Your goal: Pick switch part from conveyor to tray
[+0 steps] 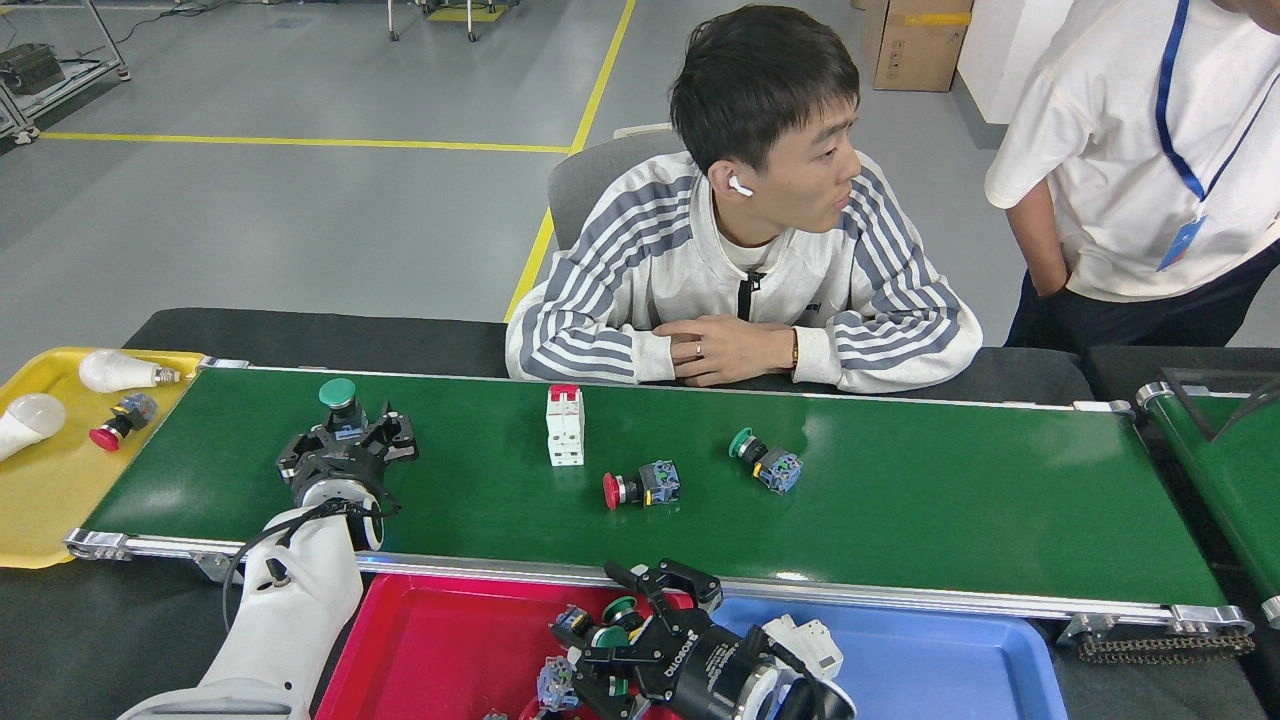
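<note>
The conveyor [900, 510] carries a green-capped switch part [337, 393] at the left, and a red-capped one [630, 488] and another green-capped one [762, 460] in the middle. My left gripper [348, 438] stands open at the left switch, with a finger on either side of its base. Over the red tray [430, 650], my right gripper [612, 632] is low, open at a green-capped switch [608, 635]. More switch parts lie under and beside it, partly hidden.
A white breaker [565, 425] stands on the belt. A yellow tray [50, 500] at the left holds bulbs and a red switch. The blue tray [930, 670] holds a pale part. A seated person's arms [740, 350] rest on the far edge. A second belt [1220, 470] lies at the right.
</note>
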{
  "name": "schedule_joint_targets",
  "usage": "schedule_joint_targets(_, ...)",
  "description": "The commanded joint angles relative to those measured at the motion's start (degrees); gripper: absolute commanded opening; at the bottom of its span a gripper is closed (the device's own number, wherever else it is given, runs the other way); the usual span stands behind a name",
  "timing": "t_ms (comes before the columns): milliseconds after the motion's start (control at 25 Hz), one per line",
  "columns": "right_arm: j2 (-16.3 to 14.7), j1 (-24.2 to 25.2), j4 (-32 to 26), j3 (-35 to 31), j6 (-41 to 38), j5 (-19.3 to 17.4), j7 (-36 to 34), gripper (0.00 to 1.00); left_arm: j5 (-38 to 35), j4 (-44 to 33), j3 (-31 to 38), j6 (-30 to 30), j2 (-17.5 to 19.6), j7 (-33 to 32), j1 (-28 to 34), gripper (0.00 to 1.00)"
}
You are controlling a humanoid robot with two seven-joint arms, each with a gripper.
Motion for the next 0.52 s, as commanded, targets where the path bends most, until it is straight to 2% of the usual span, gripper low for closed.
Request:
schedule_joint_targets(0, 1.7, 2.1, -2.4, -8.7, 0.0, -0.2, -2.2, 1.0, 0.3, -0.7, -0.1, -1.9, 0.6, 1.5, -0.8, 0.08)
schedule_joint_targets(80, 2.4, 6.1, -4.1, -18.1, 0.0, -0.2, -4.7, 1.0, 0.6, -1.8, -0.1, -4.5, 0.7, 1.8, 0.6, 0.07)
schedule_joint_targets(120, 2.4, 9.0, -5.2, -24.7, 0.0, -0.2, -7.2, 1.0, 0.5, -5.3, -0.1, -7.6, 0.6, 1.8, 2.2, 0.07)
schedule_joint_targets(160, 2.4, 10.7, -5.7, -28.5, 0.0, -0.2, -8.7, 1.0, 0.5, -9.1, -0.1, -10.4, 0.6, 1.8, 4.0, 0.07)
schedule_joint_targets(240, 2.1, 14.0, -5.7, -35.2, -0.1, -0.6, -10.9, 1.0, 0.4, -23.3, -0.1, -19.2, 1.5, 1.0, 12.1, 0.08)
schedule_joint_targets(280, 2.0, 14.8, -5.4, -37.0, -0.1, -0.7, -10.9, 1.0, 0.3, -31.7, -0.1, -23.5, 3.4, 0.1, 17.1, 0.08)
schedule_joint_targets(399, 1.7, 15.3, -5.1, -38.1, -0.1, -0.8, -11.0, 1.0, 1.3, -54.9, 0.3, -36.1, 8.7, -4.2, 32.1, 0.15)
schedule_joint_targets(439, 1.6, 15.3, -5.3, -38.2, -0.1, -0.9, -10.9, 1.0, 2.5, -62.7, 0.6, -39.8, 9.0, -4.8, 37.8, 0.19)
schedule_joint_targets(479, 1.6, 15.3, -5.4, -38.2, -0.1, -0.9, -11.0, 1.0, 3.3, -67.3, 1.1, -41.1, 9.0, -5.1, 41.8, 0.26)
